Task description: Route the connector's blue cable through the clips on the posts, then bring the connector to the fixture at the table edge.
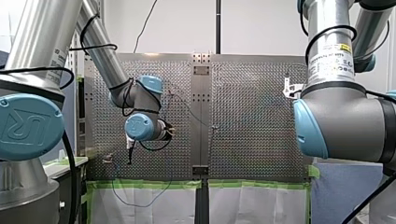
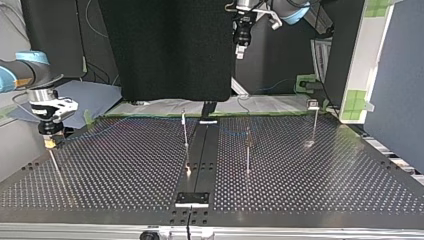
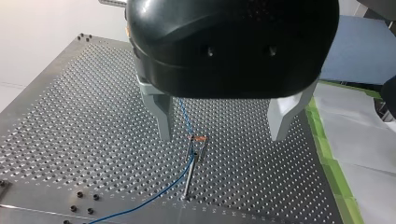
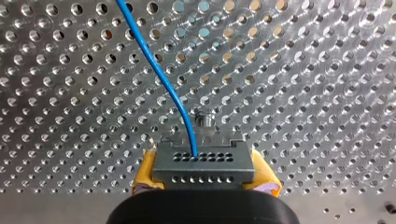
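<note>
Connector (image 4: 204, 161) tight between right gripper (image 4: 204, 175) pads (image 4: 145, 171); left gripper (image 3: 224, 135) fingers (image 3: 163, 114) apart above post (image 3: 188, 179)

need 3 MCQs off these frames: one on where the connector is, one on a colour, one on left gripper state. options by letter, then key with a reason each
1. Where is the connector?
A. lying free on the table
B. between my right gripper's pads
C. under the table

2. What colour is the cable leaving the connector?
A. red
B. green
C. blue

3. What state is my left gripper in?
A. open, holding nothing
B. shut on the cable
C. shut on the connector

Key:
1 B: the right wrist view shows the connector clamped between the yellow pads.
2 C: the cable coming out of the connector's face is blue.
3 A: the left wrist view shows the fingers wide apart above a clip, touching nothing.
</note>
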